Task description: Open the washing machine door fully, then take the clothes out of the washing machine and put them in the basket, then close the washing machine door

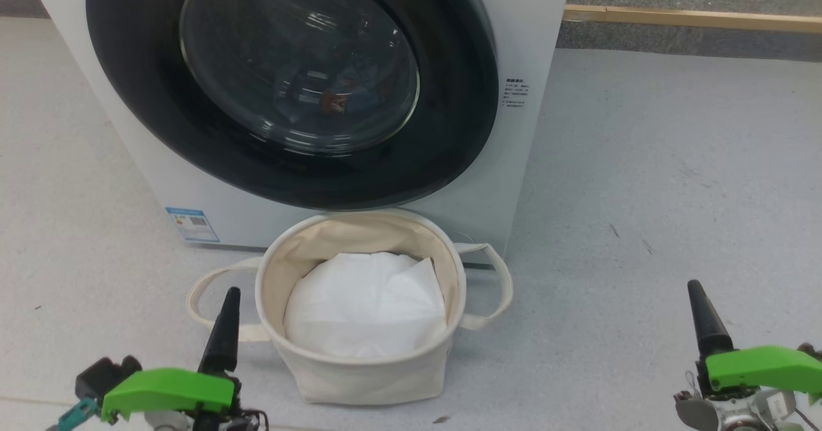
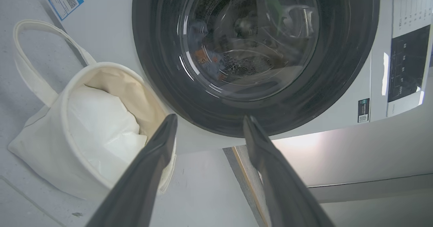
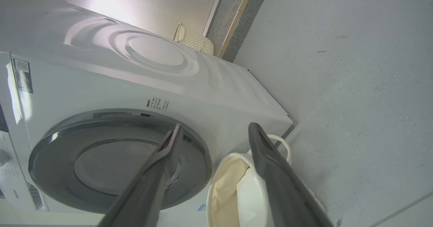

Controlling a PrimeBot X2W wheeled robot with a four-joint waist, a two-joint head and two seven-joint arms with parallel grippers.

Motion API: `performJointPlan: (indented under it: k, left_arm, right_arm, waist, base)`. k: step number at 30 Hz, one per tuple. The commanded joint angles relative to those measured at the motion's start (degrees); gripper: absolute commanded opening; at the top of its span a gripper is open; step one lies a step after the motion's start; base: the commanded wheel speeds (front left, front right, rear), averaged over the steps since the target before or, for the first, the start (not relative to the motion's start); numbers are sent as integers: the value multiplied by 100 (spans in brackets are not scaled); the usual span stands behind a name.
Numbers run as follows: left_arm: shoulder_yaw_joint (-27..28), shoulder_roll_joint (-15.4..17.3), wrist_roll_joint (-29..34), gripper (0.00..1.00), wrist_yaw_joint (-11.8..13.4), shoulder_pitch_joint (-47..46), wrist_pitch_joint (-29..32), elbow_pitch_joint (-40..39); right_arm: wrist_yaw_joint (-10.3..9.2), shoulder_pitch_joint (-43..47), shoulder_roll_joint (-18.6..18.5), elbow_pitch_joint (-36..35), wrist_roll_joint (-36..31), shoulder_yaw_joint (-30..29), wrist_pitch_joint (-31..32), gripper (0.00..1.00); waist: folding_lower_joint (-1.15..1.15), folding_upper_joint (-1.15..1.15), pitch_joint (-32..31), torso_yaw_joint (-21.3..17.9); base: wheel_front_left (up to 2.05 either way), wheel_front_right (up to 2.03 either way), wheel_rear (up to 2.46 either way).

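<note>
One washer [image 1: 533, 39], its one round door [image 1: 449, 103] shut flat against the front, stands on a pale grey floor [image 1: 674, 193]. The clothes [image 2: 207, 56] lie inside the drum, a dim bundle of blue and orange behind the glass; how many pieces there are cannot be told. One cream basket [image 1: 359, 373] sits on the floor just before the washer, its rim under the door's lower edge, its two strap handles looping out to either side. A single white sheet [image 1: 366, 302] lies crumpled inside it. The left fingers [image 2: 152, 159] are spread wide and hold nothing, low beside the basket's left handle [image 1: 212, 290] and aimed at the door's lower rim. The right fingers [image 3: 270, 166] are likewise parted and empty, well off to the basket's right over bare floor. One blue label [image 1: 192, 224] marks the washer's lower left corner. Open floor runs along the washer's right side to a wooden strip [image 1: 693, 18] at the wall, where a second, woven basket [image 3: 196, 41] stands behind the machine.
</note>
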Motion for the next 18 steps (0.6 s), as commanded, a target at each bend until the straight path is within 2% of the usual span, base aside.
performJointPlan:
  k: [1,18]
  left_arm:
    - [-6,172,254,100,25,-364,-87,-165]
    - [-341,385,2119,100,223,-618,-385,-223]
  right_arm:
    - [17,-353,-177,-218,-264,110,-88,100]
    - [23,-586,-494,-212,-1992,659,-401,100]
  waist:
    - [0,0,0,5]
    - [0,0,42,41]
  base:
    - [0,0,0]
    - [0,0,0]
